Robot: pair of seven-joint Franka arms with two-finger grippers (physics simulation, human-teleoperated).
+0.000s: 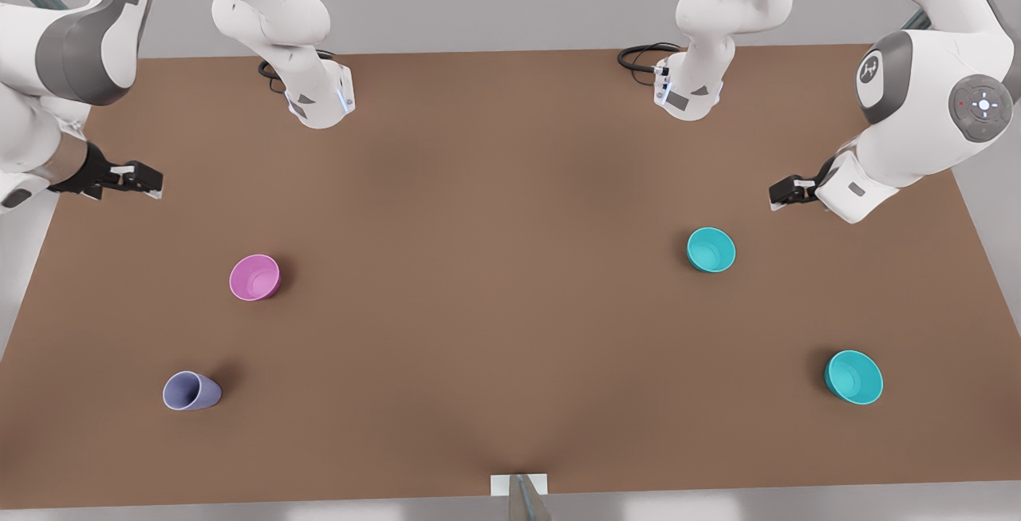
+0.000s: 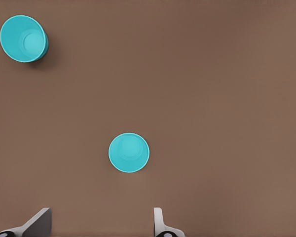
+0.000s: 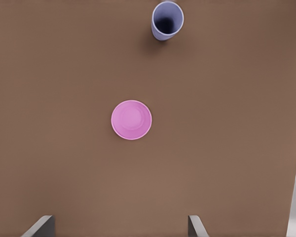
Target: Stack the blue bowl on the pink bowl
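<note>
Left gripper (image 1: 786, 192) spread, empty, at front view's right edge above the blue bowl (image 1: 711, 250); right gripper (image 1: 143, 180) spread, empty, at left edge above the pink bowl (image 1: 255, 277). Both bowls upright on counter (image 1: 494, 282), well apart. Second teal bowl (image 1: 853, 377) lower right, lavender cup (image 1: 191, 391) lower left.

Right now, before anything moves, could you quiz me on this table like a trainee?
1. How many teal bowls stand on the table? A one, B two, C three.
2. True or false: the left gripper, at the front view's right, grips the blue bowl.
3. Fill in: the right gripper hangs open nearest the ____ bowl.
Key: 1 B, counting the wider teal bowl; 2 false, its fingers are open; 3 pink bowl.
</note>
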